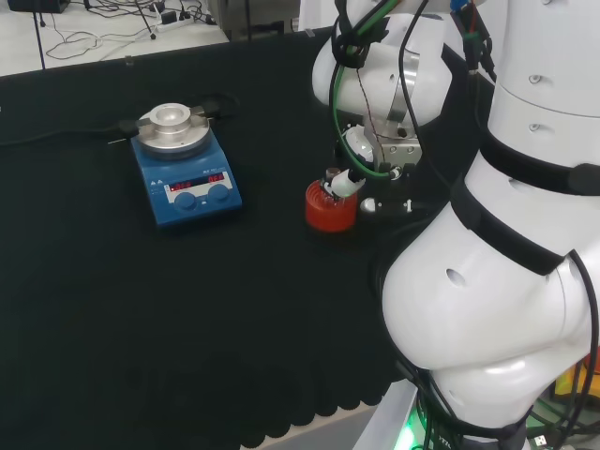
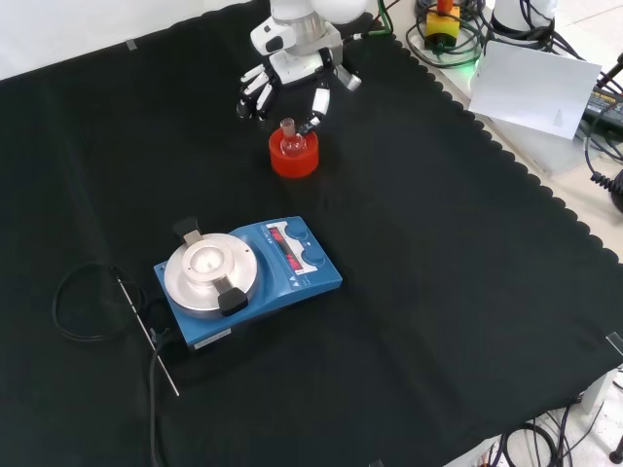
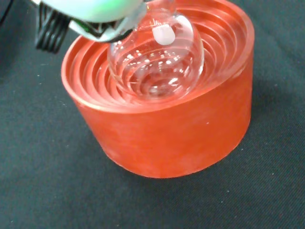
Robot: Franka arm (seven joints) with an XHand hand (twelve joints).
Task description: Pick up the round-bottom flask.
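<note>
The round-bottom flask [image 2: 290, 139] sat in the red ribbed stand [image 2: 294, 157] on the black cloth [image 2: 438, 243], its neck pointing up in the front view. In the wrist view the clear bulb [image 3: 156, 59] rested in the stand's stepped hollow [image 3: 162, 102], touching the ribs, and nothing could be seen inside it (the glass simply showed the red rings through it).

The hand [image 2: 292, 70] hung just above and behind the stand in the front view, coming in from the top. Its fingers [image 2: 253, 95] were spread and only slightly bent, off to the left of the flask, and another digit [image 2: 319, 105] reached down on the right with its tip close beside the neck. Whether that tip actually touched the glass could not be told. Nothing was enclosed by the hand; it was relaxed and apart.

In the head view the stand [image 1: 330, 206] lay just left of the arm's white links. Well apart, nearer the camera in the front view, stood a blue stirrer plate [image 2: 248, 277] with a round metal top.
</note>
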